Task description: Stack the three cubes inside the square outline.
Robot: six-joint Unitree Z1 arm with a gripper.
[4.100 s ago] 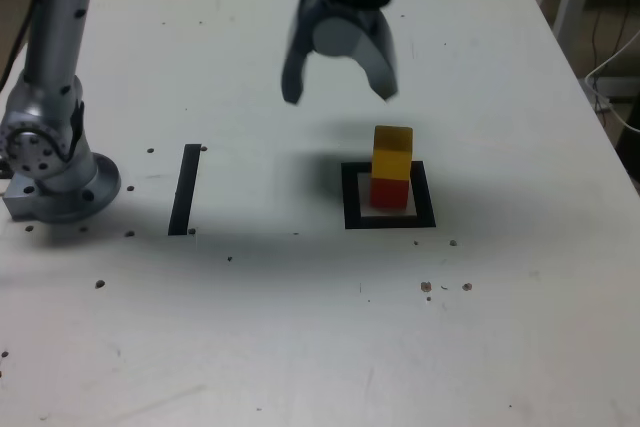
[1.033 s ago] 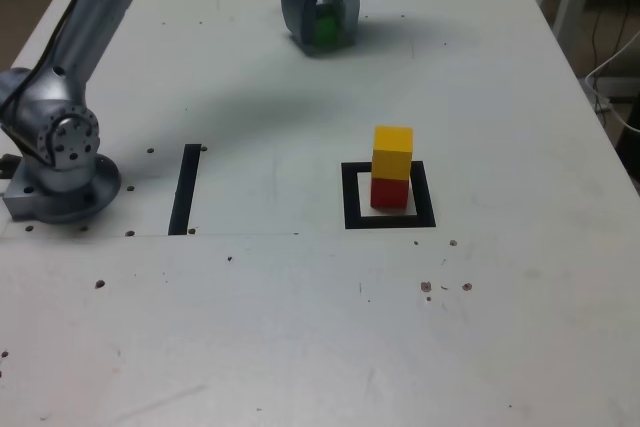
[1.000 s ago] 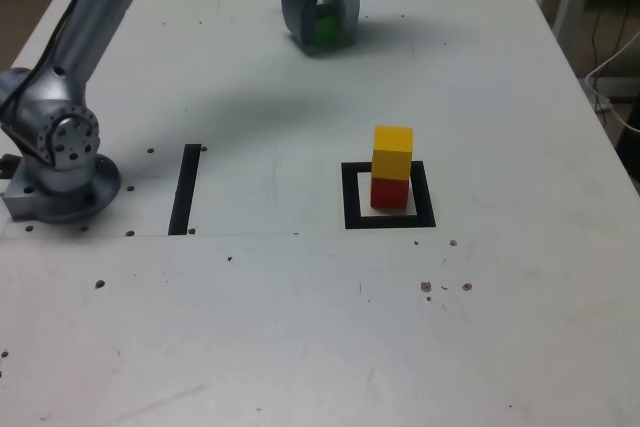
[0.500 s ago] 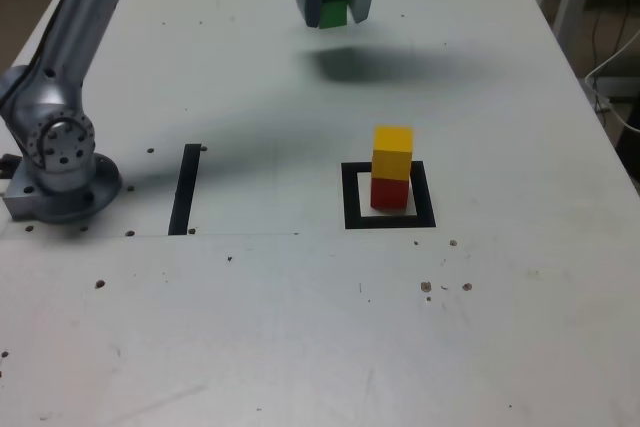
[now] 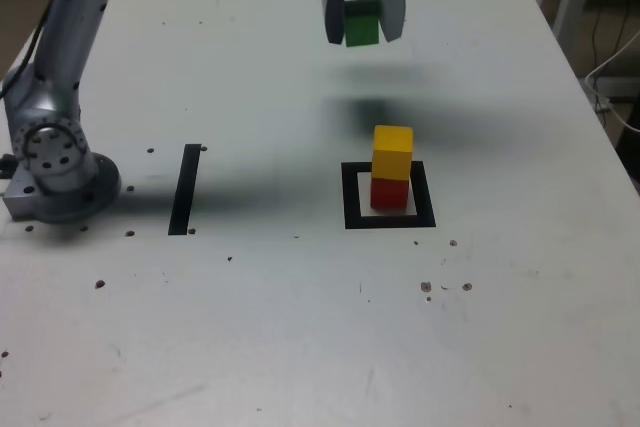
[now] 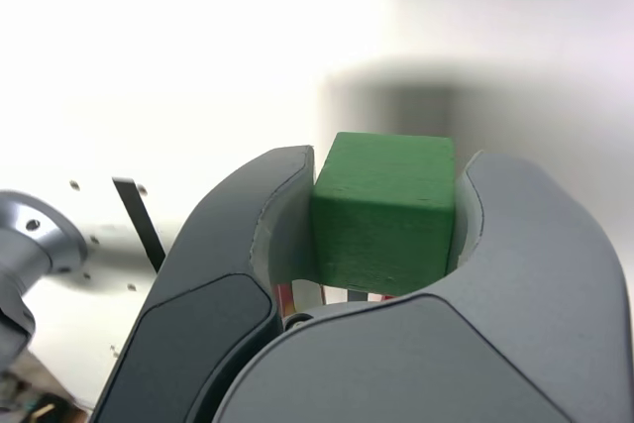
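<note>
Presently the grey two-fingered gripper (image 5: 362, 25) is clamped on the small solid green cube (image 5: 361, 24), both curved jaws pressing its opposite sides, which the wrist view confirms (image 6: 384, 211). The cube hangs clear of the white tabletop (image 5: 300, 327), toward the far edge, casting a shadow below. Nearer the middle, the small yellow cube (image 5: 393, 152) sits on the small red cube (image 5: 390, 192) inside the thick black tape square outline (image 5: 389, 197), leaving the top free for a third. A straight black tape strip (image 5: 185, 188) lies apart. The silver arm (image 5: 70, 37) rises from its base (image 5: 60, 172) near the exterior view's left edge, with the gripper pointing downward.
</note>
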